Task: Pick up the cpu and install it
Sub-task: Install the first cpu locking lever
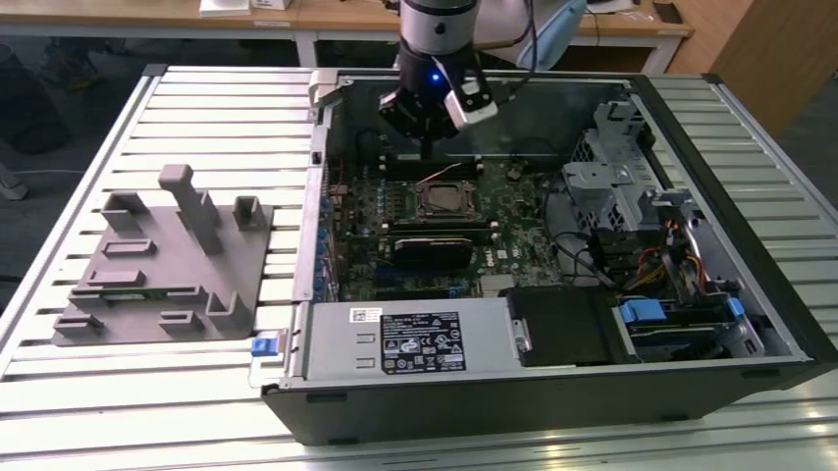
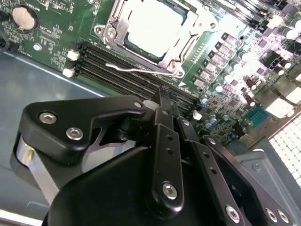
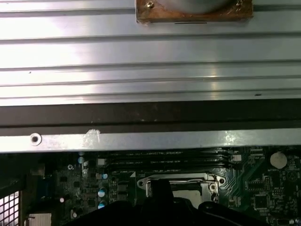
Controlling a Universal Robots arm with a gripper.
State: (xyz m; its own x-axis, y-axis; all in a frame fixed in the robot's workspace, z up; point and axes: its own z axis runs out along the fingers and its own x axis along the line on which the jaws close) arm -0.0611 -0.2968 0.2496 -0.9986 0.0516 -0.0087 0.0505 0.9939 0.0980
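Hovering near the socket (image 2: 153, 35), the gripper (image 2: 165, 101) has its fingers together, empty; the cpu (image 2: 153, 23) sits inside. Descending could bend the lever (image 2: 136, 69).

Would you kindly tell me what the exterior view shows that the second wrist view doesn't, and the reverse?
Exterior view: the grey fixture beside the computer case, the labelled power supply and the metal-slatted table. Second wrist view: the socket's wire lever, a coin cell and the dark memory slots. Shared: the cpu lying in its socket frame on the green motherboard, with the gripper raised off the board nearby.
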